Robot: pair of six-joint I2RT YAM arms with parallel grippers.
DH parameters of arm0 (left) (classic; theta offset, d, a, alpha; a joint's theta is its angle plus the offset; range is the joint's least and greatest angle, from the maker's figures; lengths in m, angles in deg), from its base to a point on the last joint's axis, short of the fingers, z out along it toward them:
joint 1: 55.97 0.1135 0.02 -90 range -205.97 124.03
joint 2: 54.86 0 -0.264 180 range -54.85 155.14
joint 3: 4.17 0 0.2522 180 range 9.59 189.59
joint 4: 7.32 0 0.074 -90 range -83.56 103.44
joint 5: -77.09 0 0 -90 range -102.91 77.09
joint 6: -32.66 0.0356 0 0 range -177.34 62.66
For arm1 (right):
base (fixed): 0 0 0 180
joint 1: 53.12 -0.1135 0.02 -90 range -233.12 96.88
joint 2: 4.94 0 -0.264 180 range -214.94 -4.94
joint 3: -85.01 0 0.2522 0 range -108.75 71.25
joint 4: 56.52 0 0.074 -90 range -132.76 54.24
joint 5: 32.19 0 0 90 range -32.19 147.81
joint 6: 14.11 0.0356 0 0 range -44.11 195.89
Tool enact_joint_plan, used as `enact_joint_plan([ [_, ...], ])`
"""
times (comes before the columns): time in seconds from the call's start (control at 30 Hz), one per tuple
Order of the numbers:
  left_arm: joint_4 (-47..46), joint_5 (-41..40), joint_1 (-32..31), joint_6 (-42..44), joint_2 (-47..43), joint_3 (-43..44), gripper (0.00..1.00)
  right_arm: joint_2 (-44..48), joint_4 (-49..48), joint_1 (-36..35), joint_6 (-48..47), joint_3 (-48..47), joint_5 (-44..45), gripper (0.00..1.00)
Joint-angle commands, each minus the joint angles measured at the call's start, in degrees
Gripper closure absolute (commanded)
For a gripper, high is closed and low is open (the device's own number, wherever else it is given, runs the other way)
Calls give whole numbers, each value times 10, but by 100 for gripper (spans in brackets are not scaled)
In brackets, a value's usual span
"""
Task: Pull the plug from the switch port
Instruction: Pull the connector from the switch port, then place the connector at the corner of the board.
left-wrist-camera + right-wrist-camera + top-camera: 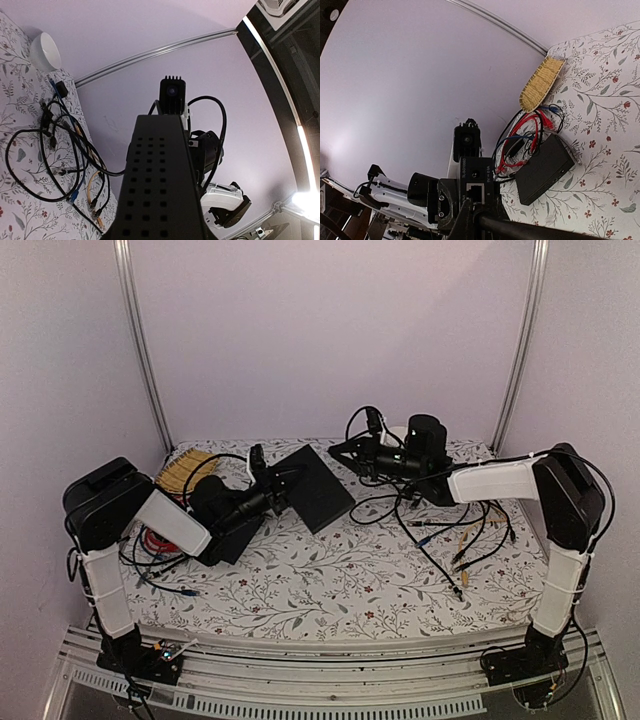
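The switch (160,190) runs off the bottom edge, covering the left hand (283,486).

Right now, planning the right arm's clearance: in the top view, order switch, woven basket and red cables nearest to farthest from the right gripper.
1. The switch, just left of the right gripper.
2. The woven basket, far left, at the back.
3. The red cables, far left, nearer the front.
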Motion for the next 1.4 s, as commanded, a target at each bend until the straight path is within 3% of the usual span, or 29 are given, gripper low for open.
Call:
enact_joint_plan([
  [0.0, -62, 11, -6, 4, -38, -1, 100, 36, -10, 39, -8, 28, 33, 98],
  [0.3, -62, 12, 0, 5, -41, -8, 100, 83, -19, 92, -1, 67, 39, 98],
  [0.63, -63, 22, 0, 3, -32, 3, 100, 161, -10, 201, -4, 187, 37, 98],
  [1.0, -63, 29, -2, 1, -18, 12, 100, 147, -4, 287, 45, 323, 88, 97],
  [1.07, -63, 31, -2, 1, -16, 12, 100, 138, -5, 304, 61, 342, 99, 93],
  [1.2, -63, 37, -1, -1, -9, 14, 100, 124, -26, 322, 96, 372, 103, 72],
  [1.37, -59, 55, 0, -7, 7, 31, 100, 102, -60, 334, 128, 385, 85, 58],
])
